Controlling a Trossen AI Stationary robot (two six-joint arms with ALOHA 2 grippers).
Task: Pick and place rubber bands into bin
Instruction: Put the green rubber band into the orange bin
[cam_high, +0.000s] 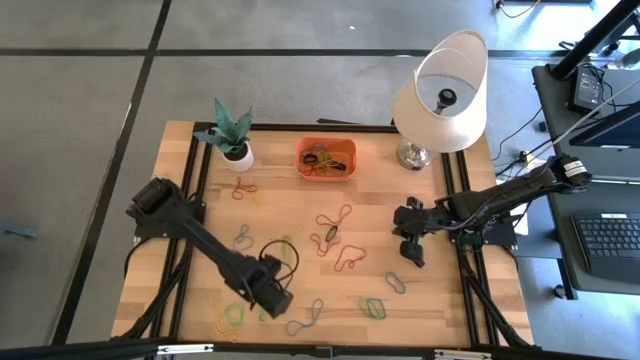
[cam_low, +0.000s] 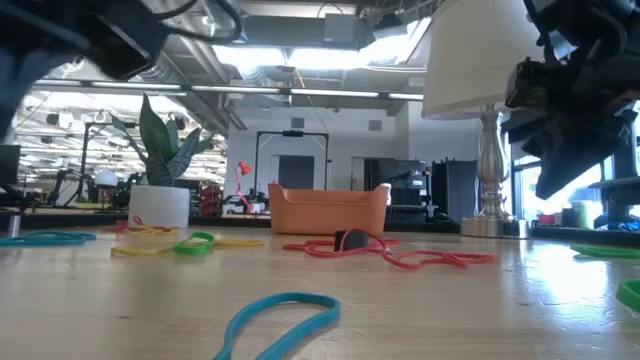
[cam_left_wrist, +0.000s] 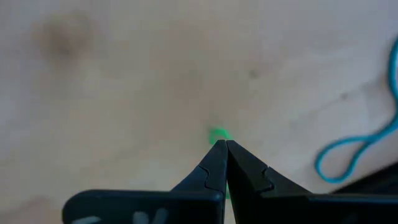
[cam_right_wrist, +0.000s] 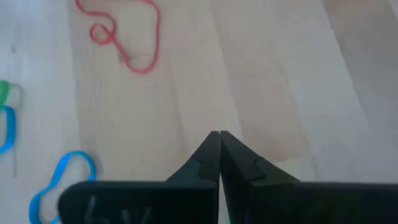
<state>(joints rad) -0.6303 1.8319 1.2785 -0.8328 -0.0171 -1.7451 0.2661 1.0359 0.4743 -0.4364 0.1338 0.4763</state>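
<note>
Your left gripper (cam_high: 271, 292) sits low in the high view, near the table's (cam_high: 430, 300) bottom edge, its fingers shut and empty above a green rubber band (cam_left_wrist: 217, 134) whose end shows just past the tips in the left wrist view. A blue band (cam_high: 305, 318) lies just right of it. Your right gripper (cam_high: 409, 248) hangs right of centre, fingers pressed together with nothing between them, over bare wood with open room around it. Red bands (cam_high: 333, 221) lie between the arms. The orange bin (cam_high: 326, 158) stands at the table's upper middle with bands inside, between the plant pot (cam_high: 238, 153) at left and the lamp (cam_high: 440, 95) at right.
</note>
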